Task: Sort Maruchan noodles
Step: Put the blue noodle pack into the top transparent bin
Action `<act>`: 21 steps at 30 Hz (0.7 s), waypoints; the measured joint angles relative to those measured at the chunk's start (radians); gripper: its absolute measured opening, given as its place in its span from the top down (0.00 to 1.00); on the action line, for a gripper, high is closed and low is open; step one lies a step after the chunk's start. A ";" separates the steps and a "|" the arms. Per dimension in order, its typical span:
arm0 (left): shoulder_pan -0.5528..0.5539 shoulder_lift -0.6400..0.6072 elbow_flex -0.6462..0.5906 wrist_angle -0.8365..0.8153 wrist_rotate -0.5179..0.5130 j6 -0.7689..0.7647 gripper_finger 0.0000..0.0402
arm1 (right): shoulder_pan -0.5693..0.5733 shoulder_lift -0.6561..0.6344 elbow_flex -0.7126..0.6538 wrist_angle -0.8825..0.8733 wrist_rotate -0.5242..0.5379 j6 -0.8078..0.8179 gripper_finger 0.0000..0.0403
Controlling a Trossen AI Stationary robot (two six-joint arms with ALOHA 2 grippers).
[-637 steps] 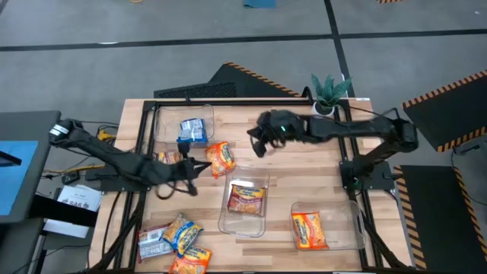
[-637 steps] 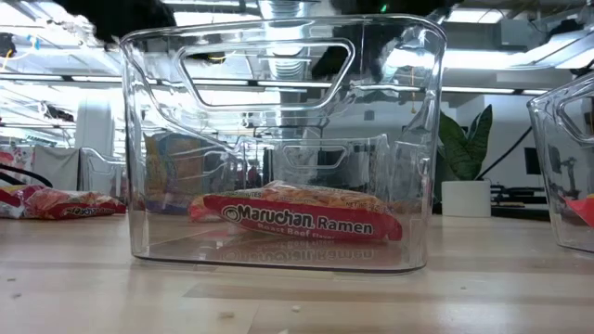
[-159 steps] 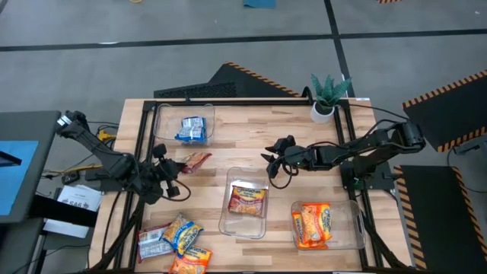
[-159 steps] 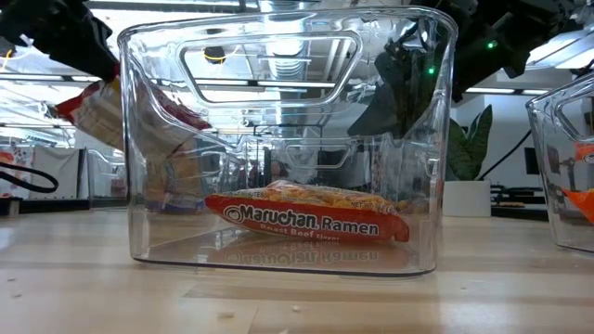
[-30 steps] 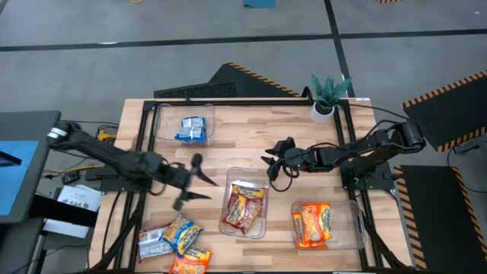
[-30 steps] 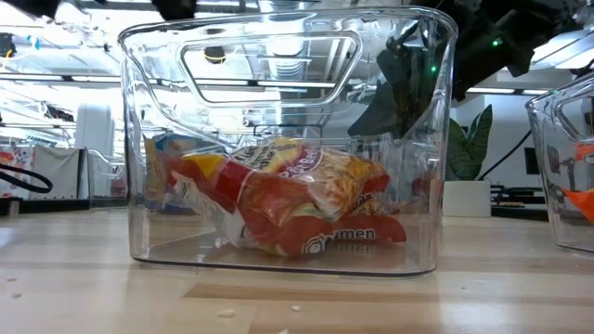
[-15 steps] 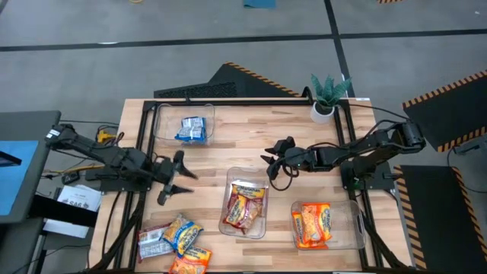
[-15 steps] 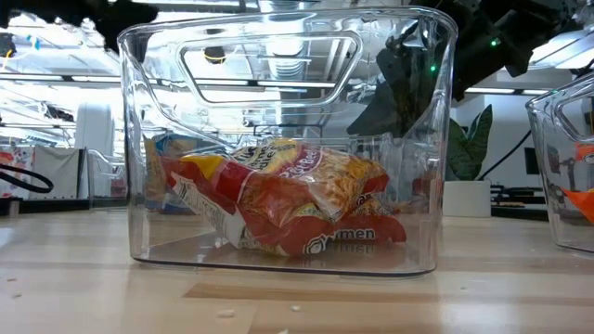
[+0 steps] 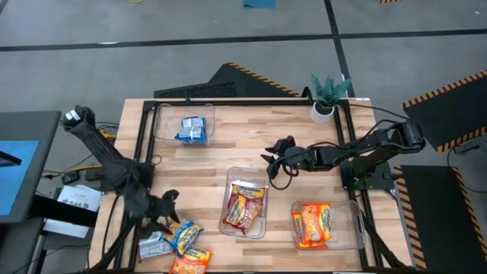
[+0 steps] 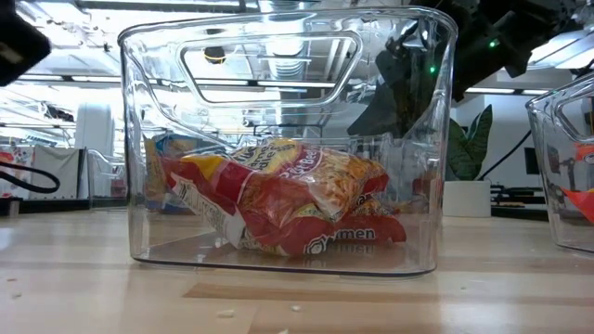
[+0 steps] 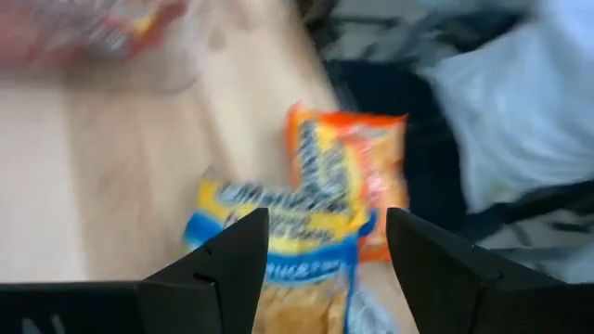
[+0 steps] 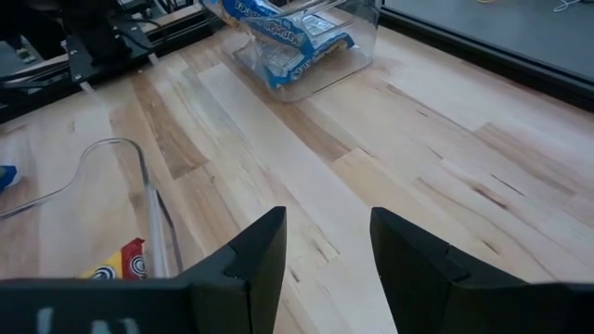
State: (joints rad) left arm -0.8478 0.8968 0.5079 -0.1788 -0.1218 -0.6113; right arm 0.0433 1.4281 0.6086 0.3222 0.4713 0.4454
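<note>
High view: left gripper (image 9: 161,216) hovers, fingers apart and empty, over the loose Maruchan noodles (image 9: 176,245) at the table's (image 9: 228,148) near-left corner.
Right gripper (image 9: 270,160) waits mid-table, fingers parted, empty; other packets sit in three clear bins (image 9: 245,207).

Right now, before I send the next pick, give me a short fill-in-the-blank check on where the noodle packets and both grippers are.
1. The middle bin holds ____ red-brown packets.
2. The bin at the table's far left holds two ____ packets.
3. The left gripper hovers open over the ____ packets at the near left corner.
4. The right gripper waits open and holds ____.

Missing words: two; blue; loose; nothing
</note>
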 joint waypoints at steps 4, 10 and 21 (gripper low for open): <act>-0.128 0.114 0.134 -0.194 -0.181 -0.084 0.51 | 0.000 0.000 0.000 0.000 0.000 0.000 0.55; -0.242 0.292 0.295 -0.385 -0.320 -0.151 0.53 | 0.000 0.000 0.000 0.001 0.000 0.000 0.55; -0.272 0.517 0.328 -0.437 -0.235 -0.266 0.53 | 0.000 0.000 0.000 0.000 0.000 -0.001 0.55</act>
State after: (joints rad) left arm -1.1202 1.4141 0.8360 -0.6160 -0.3568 -0.8770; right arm 0.0433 1.4281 0.6086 0.3222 0.4713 0.4446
